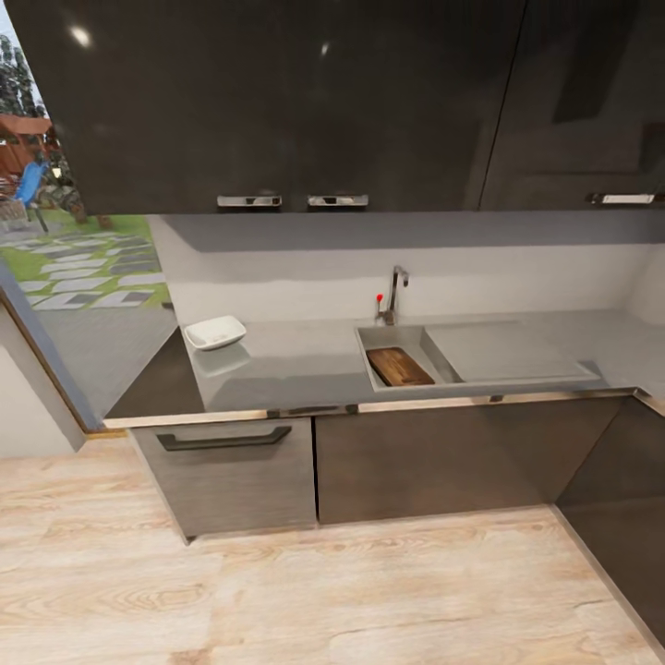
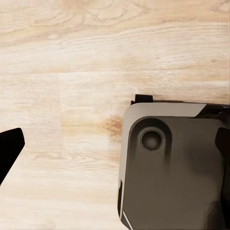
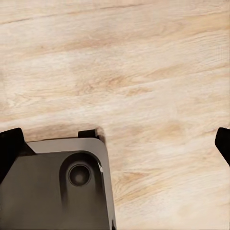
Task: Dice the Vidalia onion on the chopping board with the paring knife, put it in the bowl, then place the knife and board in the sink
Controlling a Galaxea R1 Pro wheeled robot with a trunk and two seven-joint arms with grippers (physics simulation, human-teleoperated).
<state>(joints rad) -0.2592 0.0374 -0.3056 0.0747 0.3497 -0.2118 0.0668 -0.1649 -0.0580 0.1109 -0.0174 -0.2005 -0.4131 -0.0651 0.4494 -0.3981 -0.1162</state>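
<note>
chopping board [image 1: 399,367] lying in the sink [image 1: 434,356] basin, dark brown, tilted a little against the basin floor, under the chrome tap [image 1: 395,294] with its red dot. no knife to pick out from the head view; too small or hidden to tell. no onion to make out in the basin either. white bowl [image 1: 215,332] sitting well apart on the countertop [image 1: 296,360], toward the window end; contents not readable from here. flat drainboard [image 1: 503,351] beside the basin, bare.

judging handling: board stiff and flat, moderately heavy, smooth grain, likely to slide on wet steel; best taken by a long edge with a firm pinch, lifting one side first. knife, once found, light and slim, to be gripped at the handle, blade kept pointing away. bowl glossy and slick, chip-prone, better left where it stands.

further out: dark cabinets [image 1: 388,466] below, dark upper cupboards [image 1: 277,102] above, pale wooden floor [image 1: 277,591] between robot and counter. standing back from the worktop, out of reach.

both wrist views looking straight down at floorboards and the robot's own grey base [image 2: 172,167]. left gripper [image 2: 117,148]: dark fingertips at opposite edges of the picture, spread wide, holding nothing. right gripper [image 3: 117,146]: same story, tips far apart, nothing between.
</note>
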